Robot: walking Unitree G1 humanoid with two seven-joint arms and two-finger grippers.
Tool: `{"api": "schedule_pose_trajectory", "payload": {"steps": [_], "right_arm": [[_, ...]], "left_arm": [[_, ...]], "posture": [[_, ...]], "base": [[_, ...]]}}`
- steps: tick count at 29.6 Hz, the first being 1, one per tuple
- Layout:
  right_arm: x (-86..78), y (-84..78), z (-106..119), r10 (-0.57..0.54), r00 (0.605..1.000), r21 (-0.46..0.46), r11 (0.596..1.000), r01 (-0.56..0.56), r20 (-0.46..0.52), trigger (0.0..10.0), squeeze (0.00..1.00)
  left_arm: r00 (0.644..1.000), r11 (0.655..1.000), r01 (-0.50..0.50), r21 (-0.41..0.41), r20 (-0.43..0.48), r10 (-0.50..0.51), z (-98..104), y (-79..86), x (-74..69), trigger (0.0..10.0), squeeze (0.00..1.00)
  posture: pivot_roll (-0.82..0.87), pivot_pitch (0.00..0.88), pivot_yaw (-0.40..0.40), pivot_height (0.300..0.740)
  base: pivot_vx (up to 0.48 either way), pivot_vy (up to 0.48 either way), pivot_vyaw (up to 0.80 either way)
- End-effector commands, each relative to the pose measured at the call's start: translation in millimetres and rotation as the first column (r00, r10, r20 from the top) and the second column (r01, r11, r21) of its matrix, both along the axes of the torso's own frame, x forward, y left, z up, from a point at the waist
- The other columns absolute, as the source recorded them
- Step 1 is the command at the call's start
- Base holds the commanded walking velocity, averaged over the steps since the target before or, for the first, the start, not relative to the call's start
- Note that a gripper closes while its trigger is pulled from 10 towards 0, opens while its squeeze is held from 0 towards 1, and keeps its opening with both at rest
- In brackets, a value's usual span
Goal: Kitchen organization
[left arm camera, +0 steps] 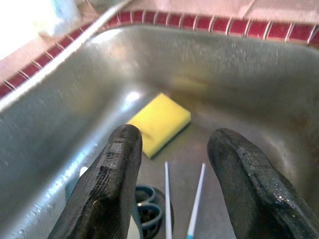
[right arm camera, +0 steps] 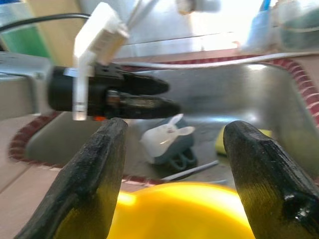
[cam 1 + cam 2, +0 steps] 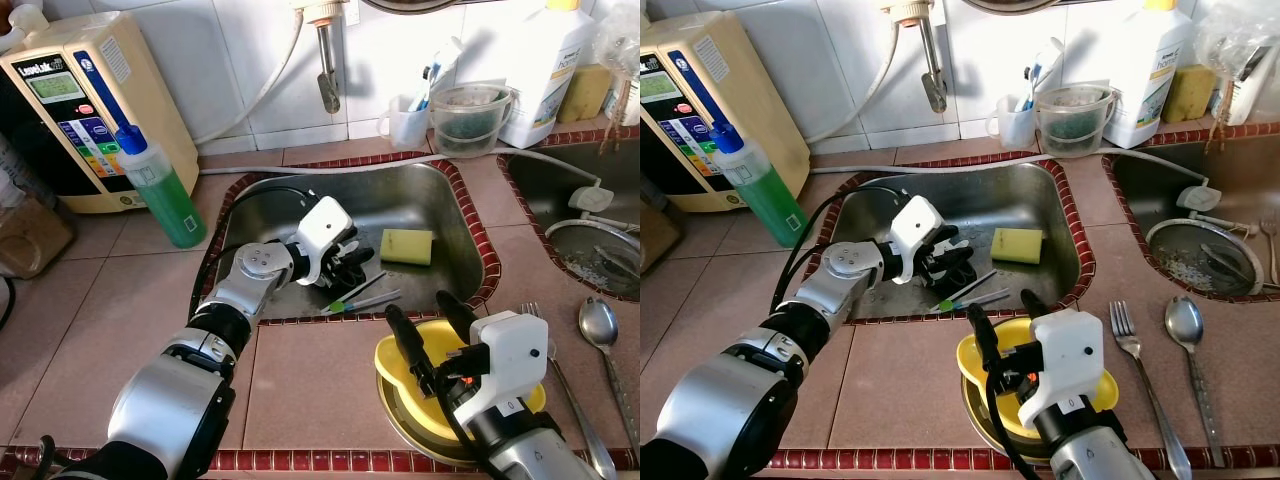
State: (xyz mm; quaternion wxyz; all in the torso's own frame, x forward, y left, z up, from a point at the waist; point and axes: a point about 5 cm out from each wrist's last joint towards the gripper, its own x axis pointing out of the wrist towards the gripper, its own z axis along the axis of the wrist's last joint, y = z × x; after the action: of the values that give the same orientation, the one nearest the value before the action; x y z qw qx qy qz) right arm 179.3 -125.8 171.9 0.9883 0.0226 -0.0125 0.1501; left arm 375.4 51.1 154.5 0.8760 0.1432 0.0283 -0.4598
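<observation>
Wording is visible on the water ioniser [image 3: 85, 100] and the detergent jug [image 3: 545, 65].

Both arms are silver with black joints. Each hand, left hand [image 3: 352, 262] and right hand [image 3: 432, 330], has a white wrist housing, two long black textured fingers [image 1: 107, 184], and black cables running behind it.

My left gripper [image 3: 958, 262] reaches into the sink [image 3: 1065, 205], sponge [image 3: 1018, 245] at its 3 o'clock. My right gripper [image 3: 1002, 322] hovers over yellow bowl [image 3: 978, 358], fork [image 3: 1140, 380] at 3 o'clock.

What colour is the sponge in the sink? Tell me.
Yellow; the sponge shows best in the left wrist view.
</observation>
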Motion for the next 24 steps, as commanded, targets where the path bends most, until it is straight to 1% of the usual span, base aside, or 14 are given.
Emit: {"api": "schedule_pose_trajectory", "payload": {"steps": [1,2,3,6,8,10,14,18,20,24], "right_arm": [[4.2,-3.2,3.8,-0.033,0.999,0.022,0.999,0.033,0.032,10.0,0.0],[5.4,-4.1,4.7,-0.041,0.998,0.025,0.999,0.04,0.039,10.0,0.0],[9.2,-6.3,8.4,-0.061,0.996,0.037,0.998,0.059,0.065,10.0,0.0],[13.6,-8.8,12.8,-0.08,0.992,0.05,0.996,0.075,0.097,10.0,0.0],[19.9,-12.8,17.8,-0.101,0.987,0.058,0.994,0.094,0.129,10.0,0.0],[21.0,-13.7,18.3,-0.103,0.986,0.059,0.994,0.096,0.131,10.0,0.0],[31.7,-20.4,21.6,-0.102,0.983,0.027,0.995,0.099,0.151,10.0,0.0],[41.0,-25.6,23.3,-0.092,0.982,0.001,0.996,0.094,0.167,10.0,0.0],[47.0,-25.5,26.3,-0.076,0.98,0.006,0.997,0.077,0.182,10.0,0.0],[54.8,-21.5,31.6,-0.051,0.976,0.024,0.999,0.047,0.212,10.0,0.0]], "left_arm": [[0.999,0.999,-0.006,-0.046,0.041,0.008,16.6,5.3,5.7,10.0,0.0],[0.999,0.998,-0.006,-0.058,0.043,0.008,18.8,5.4,6.2,10.0,0.0],[0.998,0.995,-0.013,-0.095,0.054,0.018,26.9,6.1,8.4,10.0,0.0],[0.997,0.991,-0.018,-0.135,0.075,0.028,36.9,6.9,10.7,10.0,0.0],[0.994,0.984,-0.024,-0.176,0.099,0.041,48.8,9.4,13.2,10.0,0.0],[0.994,0.983,-0.024,-0.18,0.101,0.042,50.3,9.7,13.5,10.0,0.0],[0.988,0.973,-0.024,-0.231,0.146,0.059,65.3,16.7,13.9,10.0,0.0],[0.982,0.965,-0.031,-0.262,0.171,0.078,71.6,23.3,11.3,10.0,0.0],[0.978,0.956,-0.053,-0.29,0.178,0.108,75.1,28.4,9.5,10.0,0.0],[0.973,0.945,-0.08,-0.318,0.181,0.144,76.4,33.7,5.0,10.0,0.0]], "posture": [[-0.35,0.089,0.192,0.703],[-0.35,0.089,0.192,0.703],[-0.34,0.087,0.191,0.703],[-0.33,0.083,0.186,0.703],[-0.32,0.077,0.18,0.703],[-0.32,0.074,0.178,0.703],[-0.3,0.061,0.162,0.703],[-0.28,0.05,0.147,0.703],[-0.25,0.039,0.131,0.703],[-0.23,0.025,0.118,0.703]], "base": [[0.0,0.0,0.0],[0.0,0.0,0.0],[0.0,0.0,0.0],[0.0,0.0,0.0],[0.0,0.0,0.0],[0.0,0.0,0.0],[0.0,0.0,0.0],[0.0,0.0,0.0],[0.0,0.0,0.0],[0.0,0.0,0.0]]}}
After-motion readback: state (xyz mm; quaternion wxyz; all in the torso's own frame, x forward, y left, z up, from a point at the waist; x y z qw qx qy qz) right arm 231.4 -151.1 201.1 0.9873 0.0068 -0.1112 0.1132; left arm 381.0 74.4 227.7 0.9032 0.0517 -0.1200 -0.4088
